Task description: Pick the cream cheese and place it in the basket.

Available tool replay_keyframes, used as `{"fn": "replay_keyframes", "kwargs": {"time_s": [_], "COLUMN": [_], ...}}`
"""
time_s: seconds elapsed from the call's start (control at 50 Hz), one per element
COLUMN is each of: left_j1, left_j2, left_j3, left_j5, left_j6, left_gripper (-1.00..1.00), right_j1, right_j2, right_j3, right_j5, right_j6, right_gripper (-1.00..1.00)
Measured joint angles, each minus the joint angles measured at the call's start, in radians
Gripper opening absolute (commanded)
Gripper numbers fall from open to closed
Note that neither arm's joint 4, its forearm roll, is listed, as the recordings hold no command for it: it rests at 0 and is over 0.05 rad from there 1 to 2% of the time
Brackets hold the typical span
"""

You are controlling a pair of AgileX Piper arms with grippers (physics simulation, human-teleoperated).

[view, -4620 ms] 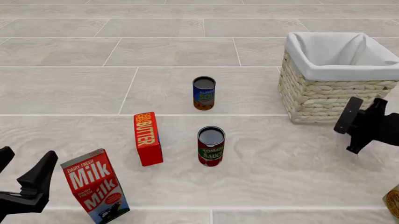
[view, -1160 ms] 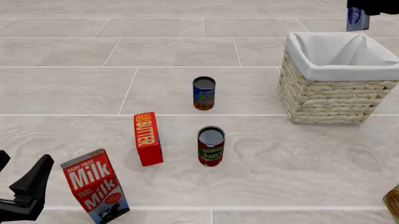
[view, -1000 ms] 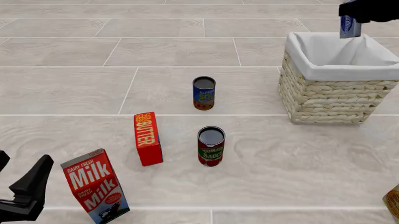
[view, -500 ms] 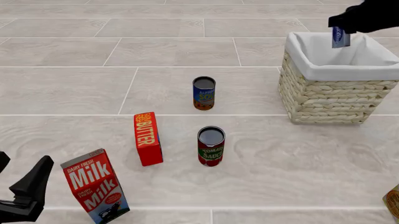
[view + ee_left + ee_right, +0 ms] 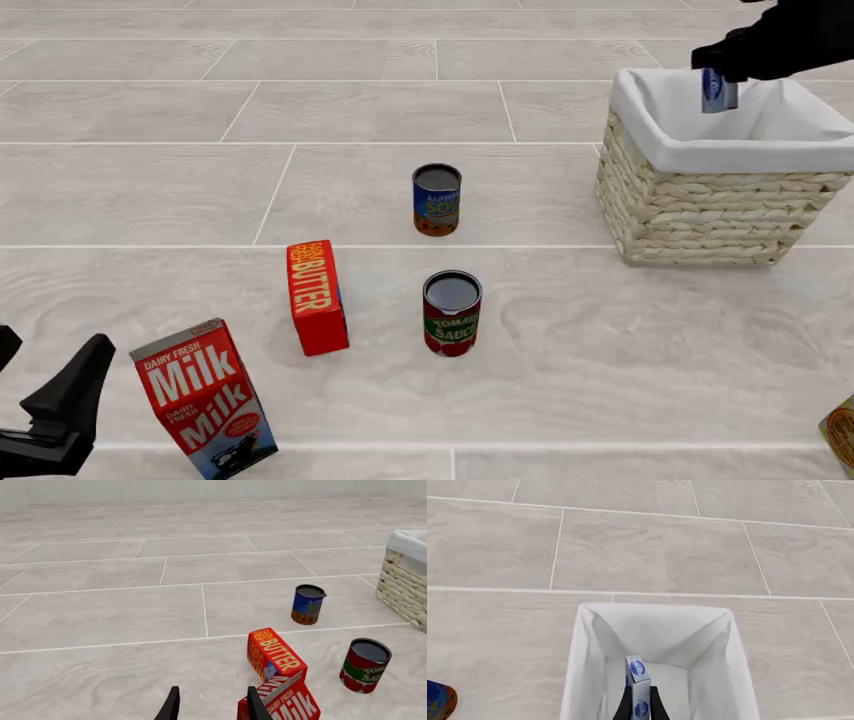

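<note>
Resting low at the near left corner of the tiled table (image 5: 147, 190), the left gripper (image 5: 40, 395) shows its dark fingers spread apart with nothing between them; the left wrist view confirms the gap between its two fingertips (image 5: 172, 707). Just to its right stands the milk carton (image 5: 203, 398), tilted slightly. Farther right and deeper in, the red butter box (image 5: 316, 297) lies on its side. To its right, the tomato sauce can (image 5: 451, 313) stands upright, and behind it, well apart, stands a blue can (image 5: 437, 199). At the far right sits the basket (image 5: 707, 205), its white cloth lining (image 5: 727, 152) folded over the woven rim. The right gripper (image 5: 721, 75) hangs over the basket's open mouth, its fingers clamped on the cream cheese (image 5: 719, 91). The box is held upright, narrow edge toward the front camera, its lower part dipping below the rim line. From the right wrist view, the cream cheese (image 5: 638, 672) sits pinched between the fingers (image 5: 624, 707) directly above the lined interior of the basket (image 5: 587, 680). A round brown object (image 5: 841, 432) is cut off at the lower right edge.
</note>
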Motion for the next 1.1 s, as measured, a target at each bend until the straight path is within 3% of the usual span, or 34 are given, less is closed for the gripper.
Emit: {"fn": "replay_keyframes", "kwargs": {"time_s": [0.5, 0.52, 1.1], "left_j1": [0.002, 0.002, 0.002], "left_j2": [0.000, 0.000, 0.000], "left_j3": [0.000, 0.000, 0.000], "left_j5": [0.003, 0.003, 0.005], "left_j6": [0.001, 0.001, -0.001], "left_gripper": [1.00, 1.00, 1.00], "right_j1": [0.004, 0.004, -0.005], "right_j2": [0.050, 0.050, 0.007], "right_j3": [0.023, 0.024, 0.066], "right_j5": [-0.042, -0.043, -0.079], "right_j6": [-0.006, -0.007, -0.009], "right_gripper": [-1.00, 1.00, 1.00]}}
